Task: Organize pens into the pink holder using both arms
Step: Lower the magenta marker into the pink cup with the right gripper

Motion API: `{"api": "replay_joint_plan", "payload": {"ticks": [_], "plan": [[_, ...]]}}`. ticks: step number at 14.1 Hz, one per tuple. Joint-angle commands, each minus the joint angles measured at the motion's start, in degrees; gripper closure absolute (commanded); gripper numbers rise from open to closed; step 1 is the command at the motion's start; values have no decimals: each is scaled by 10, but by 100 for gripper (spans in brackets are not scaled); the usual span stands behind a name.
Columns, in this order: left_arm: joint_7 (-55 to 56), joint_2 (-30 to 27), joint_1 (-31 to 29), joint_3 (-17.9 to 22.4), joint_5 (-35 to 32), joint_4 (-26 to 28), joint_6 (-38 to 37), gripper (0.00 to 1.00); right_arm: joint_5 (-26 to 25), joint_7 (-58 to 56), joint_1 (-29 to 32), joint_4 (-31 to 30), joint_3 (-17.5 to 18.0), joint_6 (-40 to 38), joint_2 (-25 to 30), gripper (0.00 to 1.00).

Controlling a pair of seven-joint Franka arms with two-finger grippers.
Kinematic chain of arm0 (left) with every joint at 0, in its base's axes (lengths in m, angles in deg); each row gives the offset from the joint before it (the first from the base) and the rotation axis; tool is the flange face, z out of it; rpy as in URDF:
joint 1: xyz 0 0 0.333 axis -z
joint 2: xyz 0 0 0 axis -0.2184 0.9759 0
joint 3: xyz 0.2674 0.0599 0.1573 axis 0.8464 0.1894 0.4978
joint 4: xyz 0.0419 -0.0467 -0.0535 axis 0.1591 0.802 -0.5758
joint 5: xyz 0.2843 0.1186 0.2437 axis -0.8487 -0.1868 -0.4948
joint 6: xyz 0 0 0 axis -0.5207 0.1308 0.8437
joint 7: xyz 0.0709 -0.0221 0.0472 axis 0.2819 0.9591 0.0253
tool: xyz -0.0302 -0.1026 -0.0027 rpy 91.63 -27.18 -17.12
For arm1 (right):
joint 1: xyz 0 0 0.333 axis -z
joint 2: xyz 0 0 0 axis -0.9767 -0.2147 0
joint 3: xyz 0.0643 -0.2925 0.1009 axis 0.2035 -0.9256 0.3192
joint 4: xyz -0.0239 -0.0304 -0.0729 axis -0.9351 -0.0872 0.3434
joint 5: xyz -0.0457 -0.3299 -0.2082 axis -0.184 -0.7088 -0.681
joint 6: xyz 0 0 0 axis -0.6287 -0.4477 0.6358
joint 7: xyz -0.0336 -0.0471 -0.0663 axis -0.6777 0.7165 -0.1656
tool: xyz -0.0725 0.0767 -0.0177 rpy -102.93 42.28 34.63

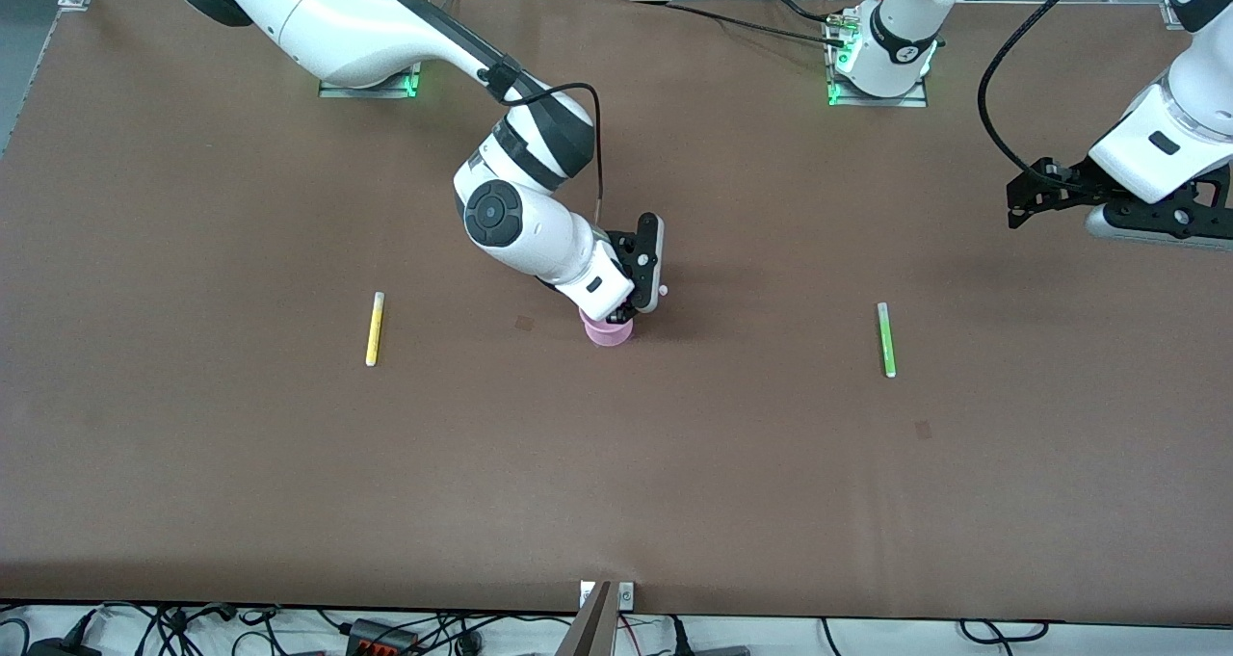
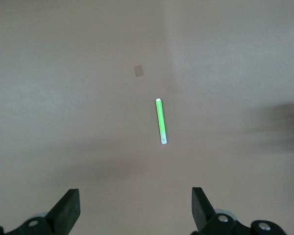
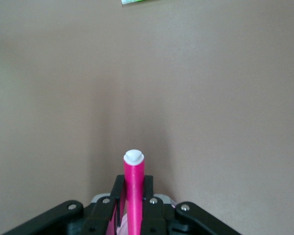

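Note:
The pink holder (image 1: pixel 608 331) stands mid-table, partly covered by my right gripper (image 1: pixel 643 298), which hangs right over it. That gripper (image 3: pixel 134 196) is shut on the magenta pen (image 3: pixel 134 186). The pen's whitish end (image 1: pixel 664 291) pokes out past the fingers, and its other end is hidden. A sliver of the holder (image 3: pixel 121 228) shows beneath the jaws. The green pen (image 1: pixel 885 339) lies flat toward the left arm's end of the table. My left gripper (image 1: pixel 1019 208) hovers open and empty, high over the table beside the green pen (image 2: pixel 160 121). The yellow pen (image 1: pixel 374 328) lies flat toward the right arm's end.
The brown table (image 1: pixel 616 483) has small darker patches (image 1: pixel 524 323) (image 1: pixel 923 430), and one of them (image 2: pixel 138 71) shows in the left wrist view. A metal bracket (image 1: pixel 602 598) sits at the table edge nearest the front camera. Cables lie along that edge.

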Motion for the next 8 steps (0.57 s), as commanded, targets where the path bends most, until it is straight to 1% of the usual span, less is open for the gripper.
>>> {"api": "replay_joint_plan", "payload": {"ticks": [1,3,8], "plan": [[2,-13,-1,-2,12,9,2,0,-7,-5,-1,-4,-1,8,1,100],[3,-13,-1,-3,12,-6,-26,0,-7,-6,-1,-4,-1,10,-1,100],[-2,-6,2,-3,5,-17,-24,0,-8,-8,0,-4,-6,10,-7,100]]}}
